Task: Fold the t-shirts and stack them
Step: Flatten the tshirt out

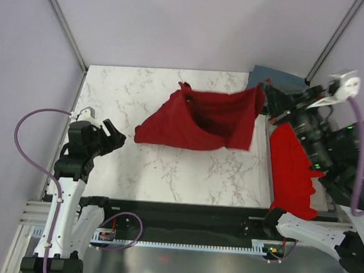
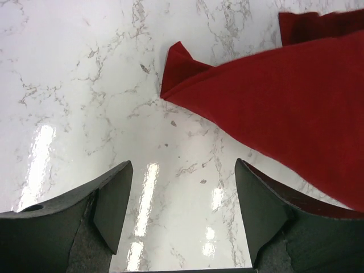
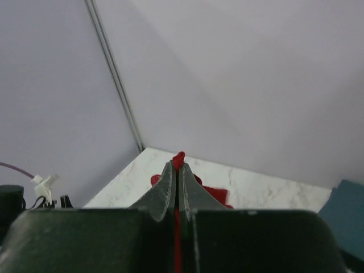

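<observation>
1. The dark crimson t-shirt point(image 1: 195, 122) lay bunched on the middle of the marble table point(image 1: 167, 173), with its far right corner held up off the surface
2. The right gripper point(image 1: 264, 95) was pinched tight on that corner; in its wrist view a tip of red cloth poked out between the closed fingers
3. The left gripper point(image 1: 112, 135) hung above the table's left side, fingers spread wide and holding nothing, near the shirt's left tip
4. The brighter red t-shirt point(image 1: 290, 172) lay in the clear plastic bin at the table's right side, and the slate grey-blue t-shirt point(image 1: 280, 76) sat at the far right corner
</observation>
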Available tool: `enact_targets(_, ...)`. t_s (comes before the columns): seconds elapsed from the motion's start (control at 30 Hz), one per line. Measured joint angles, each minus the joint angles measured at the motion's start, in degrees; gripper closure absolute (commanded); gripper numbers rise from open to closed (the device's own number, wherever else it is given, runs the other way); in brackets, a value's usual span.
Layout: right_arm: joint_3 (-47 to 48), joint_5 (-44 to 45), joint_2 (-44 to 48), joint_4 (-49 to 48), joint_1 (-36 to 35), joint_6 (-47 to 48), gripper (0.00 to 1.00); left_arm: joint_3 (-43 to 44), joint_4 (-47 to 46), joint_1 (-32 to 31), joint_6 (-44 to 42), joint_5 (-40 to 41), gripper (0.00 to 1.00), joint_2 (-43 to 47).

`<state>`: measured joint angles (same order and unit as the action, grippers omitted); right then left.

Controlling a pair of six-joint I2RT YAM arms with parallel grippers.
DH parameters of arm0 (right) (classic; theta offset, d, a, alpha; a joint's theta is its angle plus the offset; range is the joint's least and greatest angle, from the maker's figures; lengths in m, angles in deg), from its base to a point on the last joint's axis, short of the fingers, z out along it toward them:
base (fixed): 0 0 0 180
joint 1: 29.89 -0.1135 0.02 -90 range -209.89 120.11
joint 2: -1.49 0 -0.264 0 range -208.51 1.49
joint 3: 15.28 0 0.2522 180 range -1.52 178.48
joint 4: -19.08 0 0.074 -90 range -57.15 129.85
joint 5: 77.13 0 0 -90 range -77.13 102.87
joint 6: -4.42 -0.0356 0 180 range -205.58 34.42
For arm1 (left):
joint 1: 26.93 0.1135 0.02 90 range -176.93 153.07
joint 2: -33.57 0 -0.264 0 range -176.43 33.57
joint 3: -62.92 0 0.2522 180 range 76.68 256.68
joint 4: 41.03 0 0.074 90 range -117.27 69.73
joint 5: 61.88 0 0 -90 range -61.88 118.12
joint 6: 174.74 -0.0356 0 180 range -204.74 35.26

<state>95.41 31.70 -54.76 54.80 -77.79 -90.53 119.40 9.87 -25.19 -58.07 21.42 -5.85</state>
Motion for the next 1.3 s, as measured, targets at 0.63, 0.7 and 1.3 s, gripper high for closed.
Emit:
enact_targets(0.63, -50.97, 11.30, 10.93, 14.82, -0.11, -30.12, 1.00, -4.79, -8.90, -17.09, 7.54, 0.90, 0.29, -15.04)
enact_targets(0.7, -50.99, 12.17, 8.98, 15.04, -0.11, -31.41, 1.00, -3.43, -9.62, -24.50, 7.85, 2.14, 0.30, -19.28)
enact_targets(1.3, -60.61, 8.44, 4.28, 7.82, -0.11, -36.44, 1.00, 12.22, -17.68, -34.73, 7.63, 7.96, 0.33, -51.58)
